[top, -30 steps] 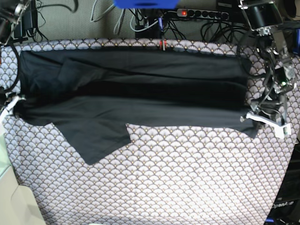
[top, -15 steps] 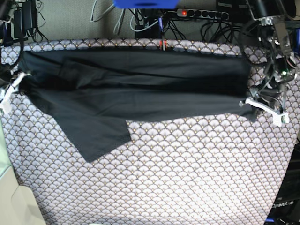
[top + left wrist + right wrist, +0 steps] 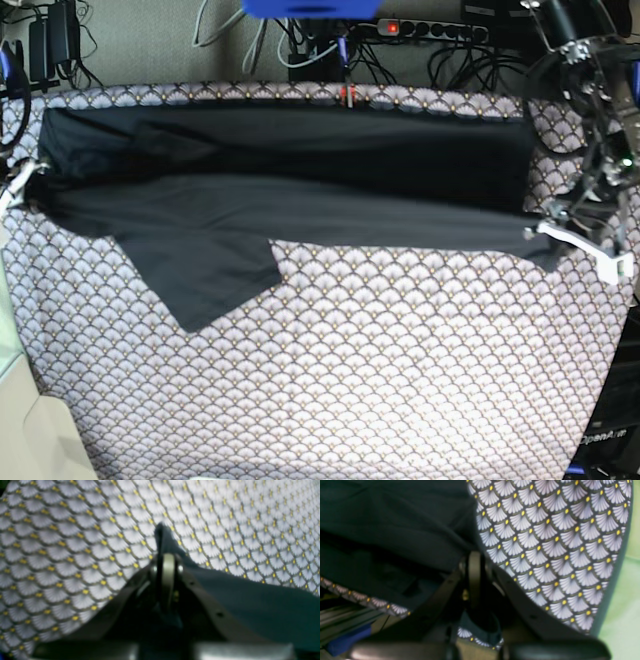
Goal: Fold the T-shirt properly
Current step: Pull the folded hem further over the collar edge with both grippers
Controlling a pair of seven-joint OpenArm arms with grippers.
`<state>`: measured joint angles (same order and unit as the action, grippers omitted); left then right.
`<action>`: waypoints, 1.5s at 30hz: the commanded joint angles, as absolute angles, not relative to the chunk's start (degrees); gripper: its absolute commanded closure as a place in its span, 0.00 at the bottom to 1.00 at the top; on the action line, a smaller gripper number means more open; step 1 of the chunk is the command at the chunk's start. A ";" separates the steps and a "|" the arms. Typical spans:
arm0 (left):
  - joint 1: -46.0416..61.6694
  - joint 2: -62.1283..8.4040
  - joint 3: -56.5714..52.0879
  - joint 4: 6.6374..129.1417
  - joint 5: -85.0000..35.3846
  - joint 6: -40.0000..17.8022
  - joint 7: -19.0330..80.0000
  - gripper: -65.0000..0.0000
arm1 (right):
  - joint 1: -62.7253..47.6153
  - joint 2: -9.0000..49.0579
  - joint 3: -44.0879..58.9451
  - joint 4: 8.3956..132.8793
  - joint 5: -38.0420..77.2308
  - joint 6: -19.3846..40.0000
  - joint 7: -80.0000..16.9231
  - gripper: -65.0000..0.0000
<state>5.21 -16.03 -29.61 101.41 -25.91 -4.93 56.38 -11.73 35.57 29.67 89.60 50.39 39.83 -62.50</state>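
The black T-shirt (image 3: pixel 300 175) lies spread across the far half of the table, one sleeve (image 3: pixel 210 275) hanging toward me. Its front edge is stretched taut between both grippers. My left gripper (image 3: pixel 545 232) is shut on the shirt's right-hand corner; in the left wrist view a tuft of dark cloth (image 3: pixel 163 536) pokes out past the closed gripper (image 3: pixel 167 557). My right gripper (image 3: pixel 30 175) is shut on the left-hand corner. In the right wrist view the closed gripper (image 3: pixel 473 557) pinches the shirt (image 3: pixel 395 525) at the tablecloth's edge.
The fan-scale tablecloth (image 3: pixel 380 370) covers the whole table. A power strip (image 3: pixel 430 30) and cables run behind the far edge. A pale green surface (image 3: pixel 627 610) lies beyond the table's left side. A dark box (image 3: pixel 610 440) stands at the near right.
Both grippers have carried the shirt's front edge toward the far side, the right one furthest. The hanging sleeve has slid back with it.
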 commanded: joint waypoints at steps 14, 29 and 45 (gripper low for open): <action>8.75 -15.08 -35.03 102.37 -25.36 -13.85 56.13 1.00 | -20.97 37.05 31.34 90.33 51.30 40.00 -52.97 1.00; 14.37 -13.85 -35.30 101.58 -25.19 -17.01 56.04 1.00 | -24.92 36.79 31.34 90.15 51.12 40.00 -50.33 1.00; 13.67 -15.96 -35.03 95.08 -25.27 -17.01 55.60 1.00 | -28.62 37.14 31.52 89.63 51.03 40.00 -46.55 1.00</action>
<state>14.09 -14.92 -34.72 94.26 -24.97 -16.95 56.77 -28.45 35.73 30.72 89.10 50.41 39.83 -47.20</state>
